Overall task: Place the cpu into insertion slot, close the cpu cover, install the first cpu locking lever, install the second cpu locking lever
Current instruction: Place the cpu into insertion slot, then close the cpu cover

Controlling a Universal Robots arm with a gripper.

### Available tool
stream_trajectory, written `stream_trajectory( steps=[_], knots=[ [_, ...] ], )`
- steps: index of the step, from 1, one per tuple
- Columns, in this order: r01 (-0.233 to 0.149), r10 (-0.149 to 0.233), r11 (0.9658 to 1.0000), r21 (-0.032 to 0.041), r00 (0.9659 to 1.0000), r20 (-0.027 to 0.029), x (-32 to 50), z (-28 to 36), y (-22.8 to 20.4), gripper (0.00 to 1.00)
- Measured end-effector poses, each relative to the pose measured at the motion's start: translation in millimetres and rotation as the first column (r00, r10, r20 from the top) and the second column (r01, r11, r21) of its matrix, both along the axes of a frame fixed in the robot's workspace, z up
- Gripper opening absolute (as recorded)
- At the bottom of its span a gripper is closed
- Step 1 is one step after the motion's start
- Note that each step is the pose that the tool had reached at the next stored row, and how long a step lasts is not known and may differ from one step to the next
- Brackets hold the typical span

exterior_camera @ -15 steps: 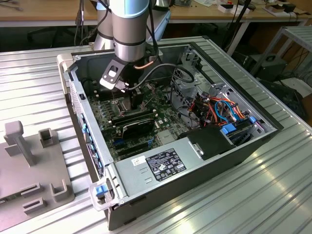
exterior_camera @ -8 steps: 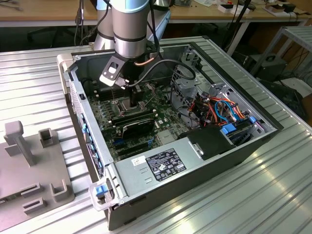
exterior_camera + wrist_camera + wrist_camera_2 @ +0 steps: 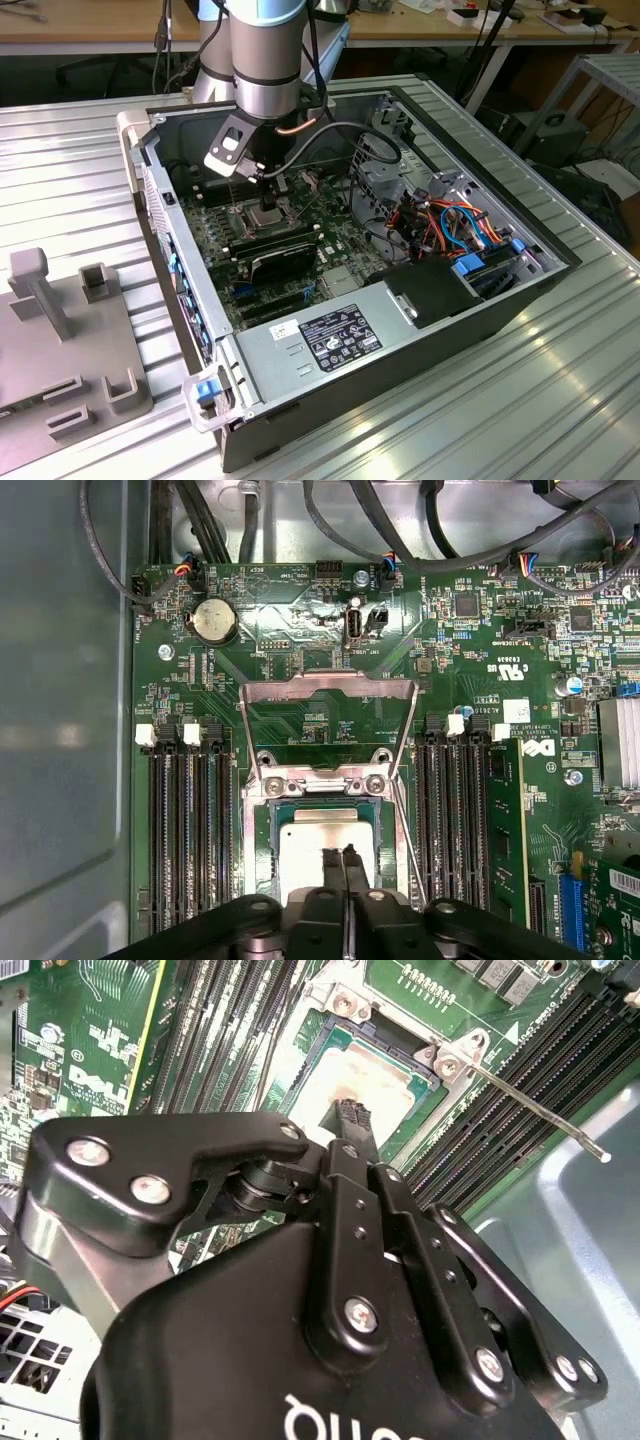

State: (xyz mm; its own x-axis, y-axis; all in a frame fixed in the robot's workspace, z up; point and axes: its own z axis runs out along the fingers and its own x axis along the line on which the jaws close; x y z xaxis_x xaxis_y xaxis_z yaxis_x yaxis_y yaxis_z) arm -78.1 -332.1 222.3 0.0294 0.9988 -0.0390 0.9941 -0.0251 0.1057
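Observation:
The cpu (image 3: 322, 842) lies flat in the insertion slot (image 3: 262, 825), its silver top also visible in the second wrist view (image 3: 385, 1082). The cpu cover (image 3: 330, 688) is swung open, and the green board shows through its window. My gripper (image 3: 345, 862) is shut with nothing between its fingers, and its tips (image 3: 350, 1120) rest on or just above the chip's top. A thin locking lever (image 3: 540, 1110) sticks out free past the socket corner, and a wire lever (image 3: 405, 825) runs along the socket's side. In the exterior view the gripper (image 3: 262, 188) hangs over the socket (image 3: 268, 213) inside the open computer case.
Long black memory slots (image 3: 185, 830) (image 3: 455, 820) flank the socket on both sides. In the exterior view, the power supply (image 3: 340, 340) and a bundle of cables (image 3: 450, 225) fill the case toward the right. A grey fixture (image 3: 60, 340) stands on the ribbed table at the left.

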Motion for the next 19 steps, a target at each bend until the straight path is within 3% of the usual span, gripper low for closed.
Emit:
stream_trajectory(
  steps=[5, 6, 7, 8, 9, 19],
  knots=[
    [0.001, -0.001, 1.0000, 0.0000, 1.0000, -0.0010, 0.2, 0.0, 0.0, 0.11],
    [0.001, -0.001, 1.0000, 0.0002, 1.0000, -0.0098, 0.4, 0.0, 0.0, 0.11],
    [0.001, -0.001, 1.0000, 0.0000, 0.9996, -0.0277, 0.4, 0.1, 0.0, 0.11],
    [0.001, -0.001, 1.0000, -0.0001, 0.9993, -0.0380, 0.4, 0.1, 0.0, 0.11],
    [0.001, -0.001, 1.0000, -0.0003, 0.9992, -0.0402, 0.4, 0.2, 0.0, 0.11],
    [-0.016, 0.016, 0.9999, 0.0001, 0.9991, -0.0402, 0.4, 0.1, 0.0, 0.11]
  ],
)
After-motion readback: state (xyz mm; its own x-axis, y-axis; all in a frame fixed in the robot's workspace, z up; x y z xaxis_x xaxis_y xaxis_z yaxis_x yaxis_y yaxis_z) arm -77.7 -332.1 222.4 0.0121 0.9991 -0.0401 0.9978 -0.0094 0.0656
